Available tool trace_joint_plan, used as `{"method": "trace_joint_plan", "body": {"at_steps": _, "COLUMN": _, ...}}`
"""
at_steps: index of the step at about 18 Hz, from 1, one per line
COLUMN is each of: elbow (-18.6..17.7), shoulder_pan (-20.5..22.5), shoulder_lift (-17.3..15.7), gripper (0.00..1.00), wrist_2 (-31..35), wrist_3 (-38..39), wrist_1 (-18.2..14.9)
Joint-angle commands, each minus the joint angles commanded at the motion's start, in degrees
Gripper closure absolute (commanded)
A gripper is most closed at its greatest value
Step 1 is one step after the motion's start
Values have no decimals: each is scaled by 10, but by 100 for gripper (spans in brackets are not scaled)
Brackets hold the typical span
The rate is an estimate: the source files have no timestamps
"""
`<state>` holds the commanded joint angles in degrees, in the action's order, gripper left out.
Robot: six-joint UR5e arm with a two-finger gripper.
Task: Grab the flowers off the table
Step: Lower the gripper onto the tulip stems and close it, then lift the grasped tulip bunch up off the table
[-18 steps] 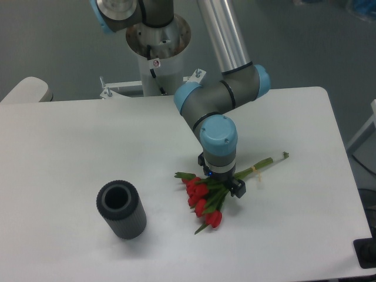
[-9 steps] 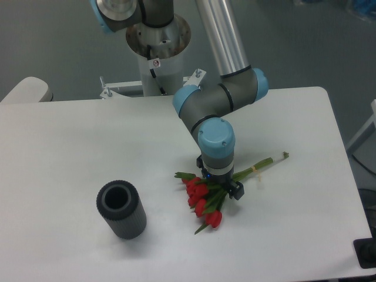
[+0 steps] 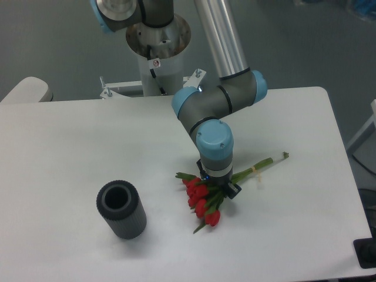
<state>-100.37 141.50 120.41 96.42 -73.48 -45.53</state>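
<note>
The flowers (image 3: 202, 200) lie on the white table (image 3: 70, 153) right of centre, red buds toward the front and pale stems (image 3: 264, 164) pointing back right. My gripper (image 3: 220, 189) points straight down onto the bunch where the leaves meet the stems. The arm's wrist (image 3: 214, 147) hides most of it. One dark fingertip (image 3: 233, 190) shows at the right side of the bunch and the other at the left, so I can see the jaws stand apart. The flowers rest on the table.
A dark grey ribbed cylinder (image 3: 121, 210) stands upright at the front left of the table. The robot's base column (image 3: 157, 41) rises behind the table's back edge. The table's right edge (image 3: 343, 176) is near the stem ends.
The wrist and gripper have stayed nearly in place over the bunch. The buds have hardly moved. The cylinder has not moved.
</note>
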Motion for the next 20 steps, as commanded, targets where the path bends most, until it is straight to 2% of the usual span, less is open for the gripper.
{"method": "trace_joint_plan", "body": {"at_steps": 11, "elbow": 14, "shoulder_pan": 4, "shoulder_lift": -8, "gripper": 68, "wrist_2": -4, "wrist_3": -26, "wrist_1": -1}}
{"method": "trace_joint_plan", "body": {"at_steps": 13, "elbow": 36, "shoulder_pan": 5, "shoulder_lift": -21, "gripper": 68, "wrist_2": -9, "wrist_3": -49, "wrist_1": -14}}
{"method": "trace_joint_plan", "body": {"at_steps": 20, "elbow": 90, "shoulder_pan": 9, "shoulder_lift": -59, "gripper": 67, "wrist_2": -129, "wrist_3": -51, "wrist_1": -40}}
